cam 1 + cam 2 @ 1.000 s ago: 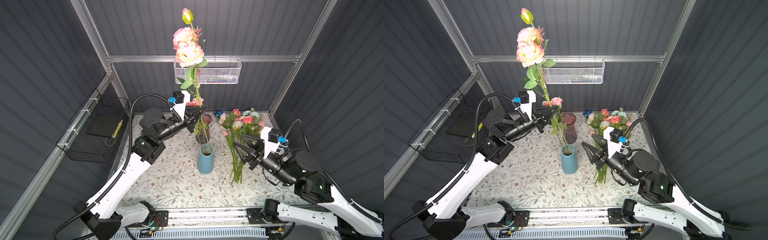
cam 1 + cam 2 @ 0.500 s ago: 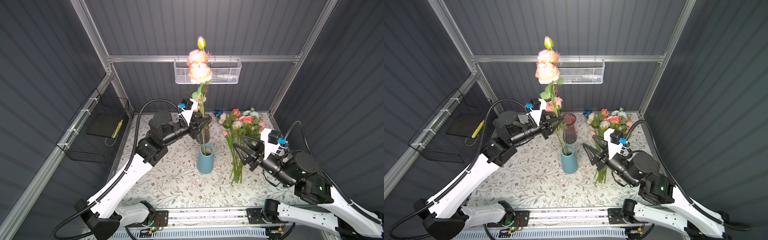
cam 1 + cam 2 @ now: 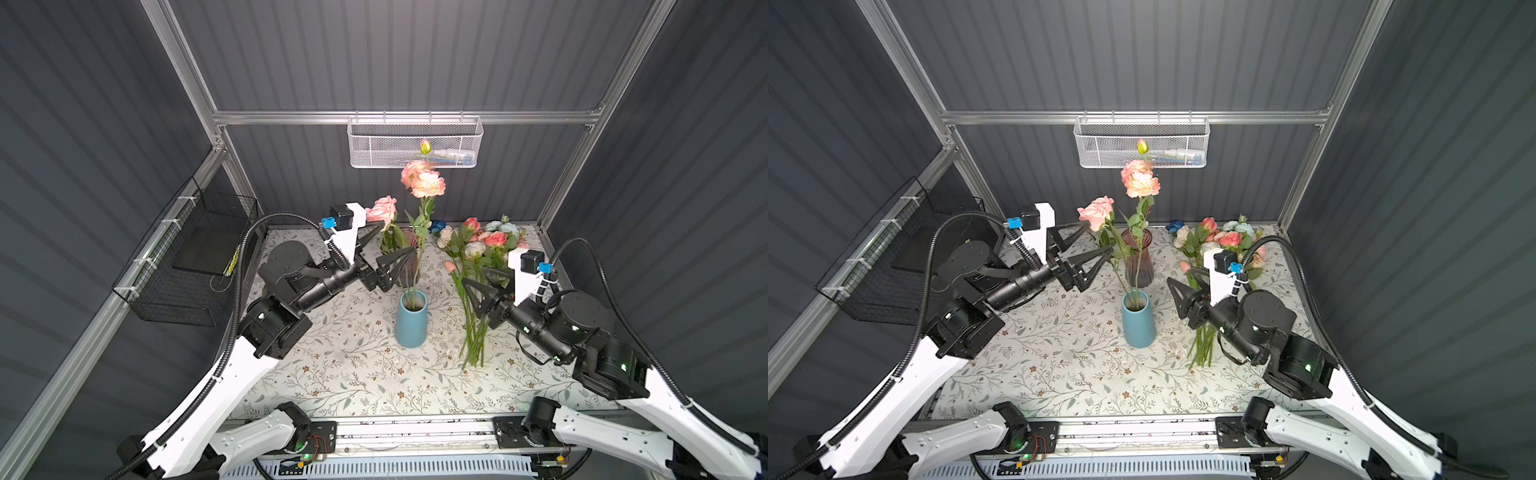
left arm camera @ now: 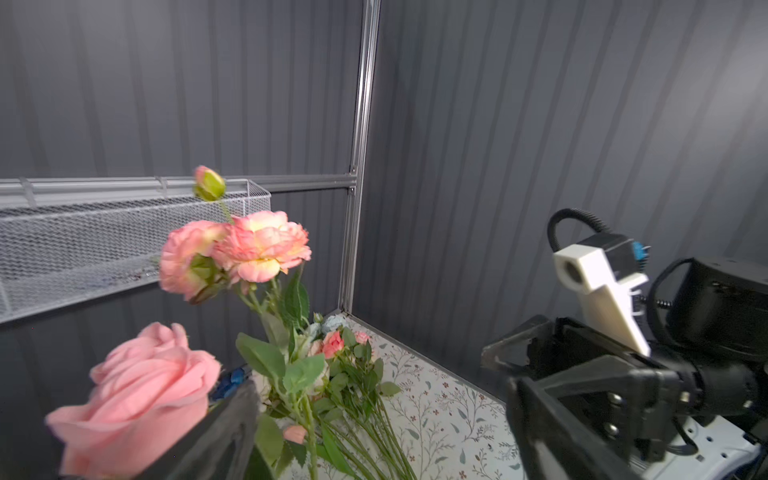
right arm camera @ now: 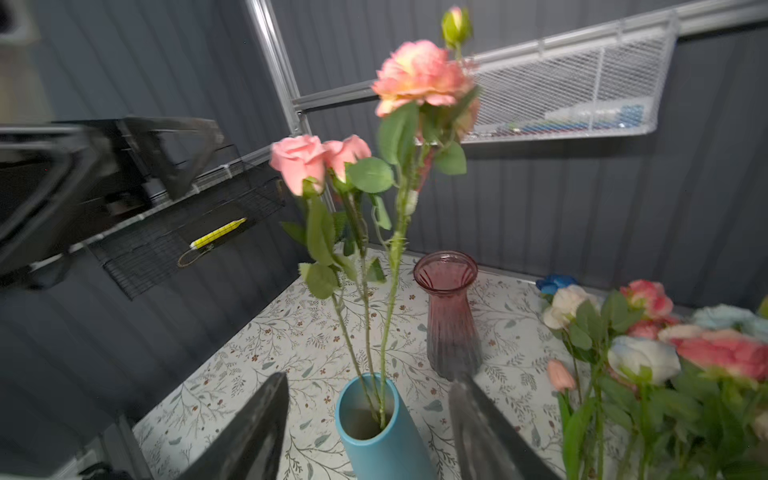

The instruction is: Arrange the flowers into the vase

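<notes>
Across both top views, a tall teal-blue ceramic vase (image 3: 411, 322) stands upright near the middle of the floral-patterned table cloth (image 3: 353, 374). Green stems stand in the blue vase: a peach rose stem (image 3: 423, 185) with two open heads and a closed bud, and a shorter pink rose (image 3: 382, 210). The left gripper (image 3: 399, 236) hovers above the vase mouth on its left side, jaws spread wide and gripping nothing; the peach rose stem passes just beside its lower fingertip. The remaining flowers (image 3: 478, 249), with pink, cream and pale blue heads on long green stems, lie bunched on the cloth to the right of the vase, heads toward the back wall. The right gripper (image 3: 473, 274) is positioned over the bunch's stems, jaws partly spread and empty. A ribbed maroon glass vase (image 3: 1138, 262) stands behind the blue vase. A white mesh basket (image 3: 415, 143) hangs on the back rail.

Left wrist view: the pink rose head sits close against one dark finger (image 4: 224, 432). The peach heads rise in front of the mesh basket, and the bunch lies on the cloth beyond.

Right wrist view: both fingers (image 5: 249, 432) stand well apart. Three stems enter the blue vase mouth, two of them carrying pink heads. The maroon glass vase stands near it, not touching.
</notes>
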